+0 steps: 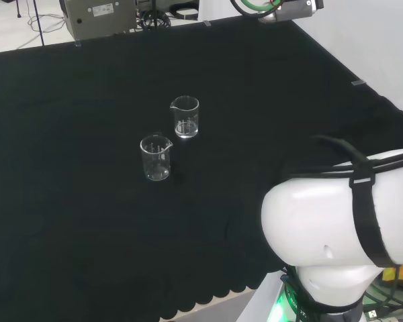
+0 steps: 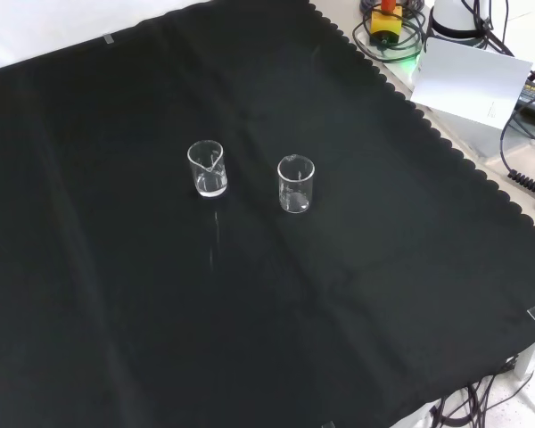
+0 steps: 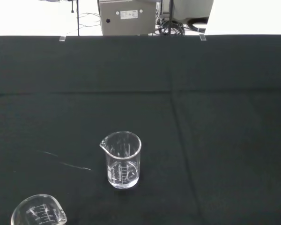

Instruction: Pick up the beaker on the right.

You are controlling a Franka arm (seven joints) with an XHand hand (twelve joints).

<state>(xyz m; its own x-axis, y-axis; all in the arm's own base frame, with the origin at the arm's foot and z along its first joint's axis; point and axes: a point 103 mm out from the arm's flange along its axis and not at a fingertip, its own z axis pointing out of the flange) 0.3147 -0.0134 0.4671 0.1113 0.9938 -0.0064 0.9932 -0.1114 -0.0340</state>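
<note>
The robot hand's state cannot be told; two clear glass beakers, right [image 1: 185, 117] and left [image 1: 155, 157] in the head view, stand upright, apart, on the black-clothed worktop [image 1: 67, 221].

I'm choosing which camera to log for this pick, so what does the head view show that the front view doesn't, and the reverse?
Head view alone: the arm's big white link wrapped with a black strap at the lower right, and a grey equipment box beyond the cloth's far edge.

Front view alone: a white card and cables beside the cloth's scalloped edge at the upper right, and a faint pale streak on the cloth below the left beaker.

Both: the black cloth and two small clear glass beakers standing upright and apart, one holding a little clear liquid, the other looking empty.
</note>
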